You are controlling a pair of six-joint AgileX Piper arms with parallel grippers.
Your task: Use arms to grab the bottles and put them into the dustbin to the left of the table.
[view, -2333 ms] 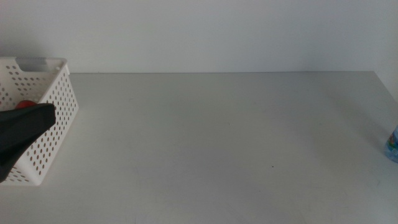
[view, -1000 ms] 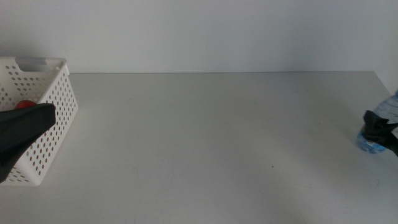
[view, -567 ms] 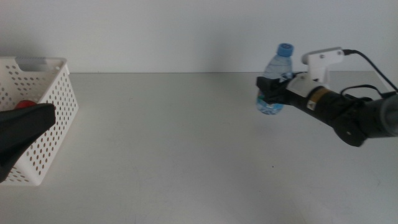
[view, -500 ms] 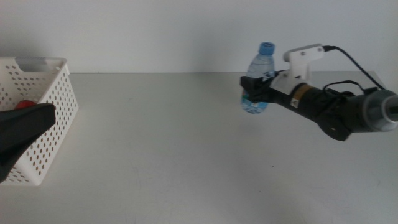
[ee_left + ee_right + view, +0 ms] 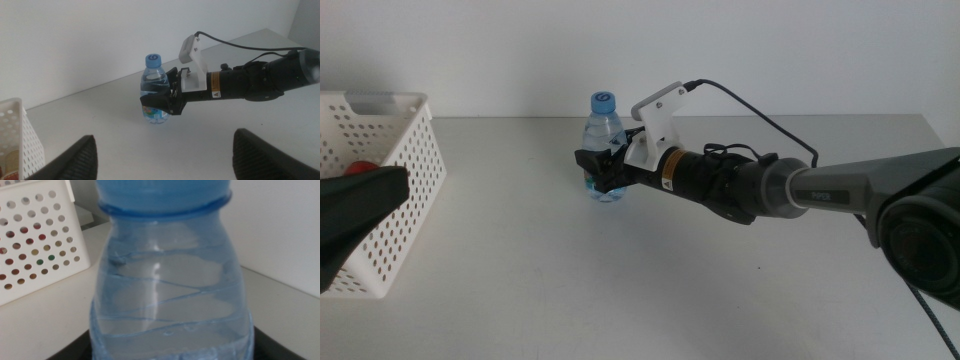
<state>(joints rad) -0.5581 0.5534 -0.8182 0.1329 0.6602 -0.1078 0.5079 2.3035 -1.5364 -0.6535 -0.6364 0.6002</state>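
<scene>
Your right hand (image 5: 601, 172) reaches in from the right side, far over the surface (image 5: 650, 270), and its two dark jaws are closed around the lower part of the small clear water bottle (image 5: 604, 146). The bottle stands upright, with its blue cap (image 5: 604, 101) on top; you cannot tell if its bottom touches the surface or is a little above it. In the right wrist view the bottle fills about the middle half of the picture. The white dustbin (image 5: 392, 190) with round holes is at the left edge, well apart from the bottle, and something red (image 5: 360, 168) shows inside it. Your left hand (image 5: 162, 160) waits just beside the dustbin with its jaws spread wide and nothing between them.
</scene>
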